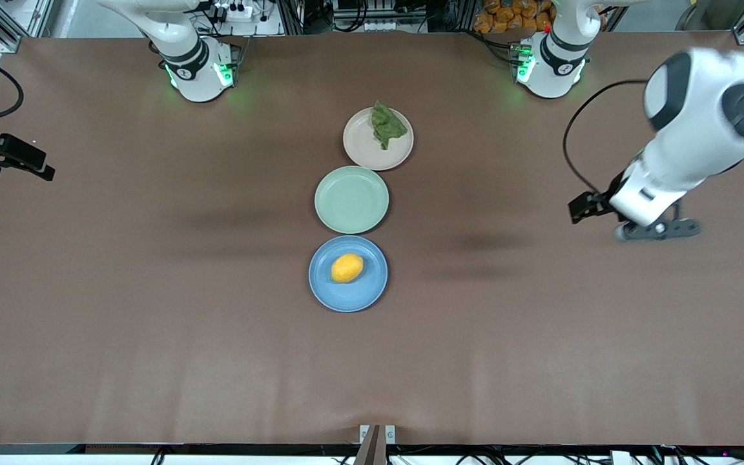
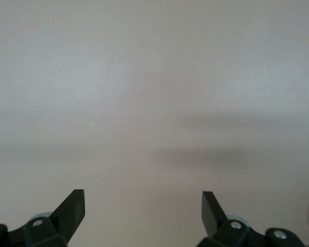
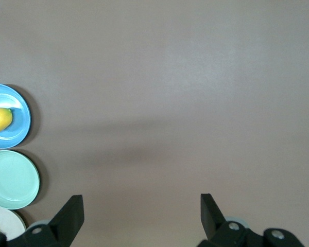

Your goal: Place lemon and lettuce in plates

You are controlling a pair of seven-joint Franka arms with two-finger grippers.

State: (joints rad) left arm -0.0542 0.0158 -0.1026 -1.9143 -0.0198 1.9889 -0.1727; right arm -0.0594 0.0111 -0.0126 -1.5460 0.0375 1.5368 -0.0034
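Two tools gape wide, holding nothing: left tool (image 1: pixel 659 229) and right tool (image 1: pixel 13 161) over bare surface (image 1: pixel 152 323) at own ends; lemon (image 1: pixel 347 268) on blue plate (image 1: pixel 320 284), lettuce (image 1: pixel 386 125) on beige plate (image 1: pixel 362 152) at lemon's 12 o'clock.

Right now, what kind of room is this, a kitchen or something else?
Probably a robot lab, not a kitchen. Two white robot arms are bolted along one edge of a big brown table, metal frames and cables run along that edge, and the lemon and lettuce sit on plastic plates.
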